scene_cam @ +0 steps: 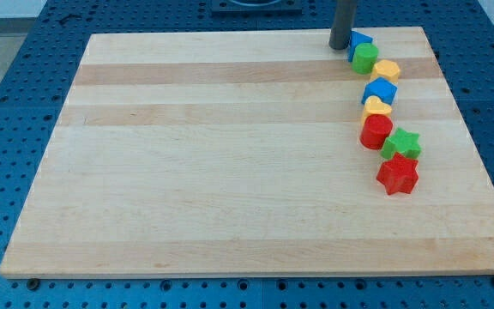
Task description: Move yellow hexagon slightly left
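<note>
- Just right of my tip [340, 46], a blue block [359, 41] shows its shape: a triangular prism.
- No pincer here: just a bare rod, its end just left of that blue block, holding nothing.
- Just right of the green block [366, 57] sits the yellow hexagon [387, 70], touching it.
- Below the hexagon curve a blue cube [380, 90], a yellow block [376, 107], a red cylinder [376, 132], a green star [401, 142], a red star [398, 175].

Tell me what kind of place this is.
Likely a robotics lab bench: a wooden board lies on a blue perforated table, my tip rests near the view's top beside a blue block, and toy-like coloured blocks curve down the board's right side.
</note>
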Action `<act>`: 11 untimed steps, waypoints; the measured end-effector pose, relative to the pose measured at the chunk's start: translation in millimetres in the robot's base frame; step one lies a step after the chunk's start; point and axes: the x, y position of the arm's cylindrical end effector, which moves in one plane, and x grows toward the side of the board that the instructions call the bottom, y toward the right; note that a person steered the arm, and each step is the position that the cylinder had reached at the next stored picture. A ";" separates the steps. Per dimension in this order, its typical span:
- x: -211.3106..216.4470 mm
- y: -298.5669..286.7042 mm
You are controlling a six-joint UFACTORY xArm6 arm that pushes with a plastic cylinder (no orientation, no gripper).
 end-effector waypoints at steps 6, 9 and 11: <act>-40.4 38.4; 0.4 142.2; 89.7 142.7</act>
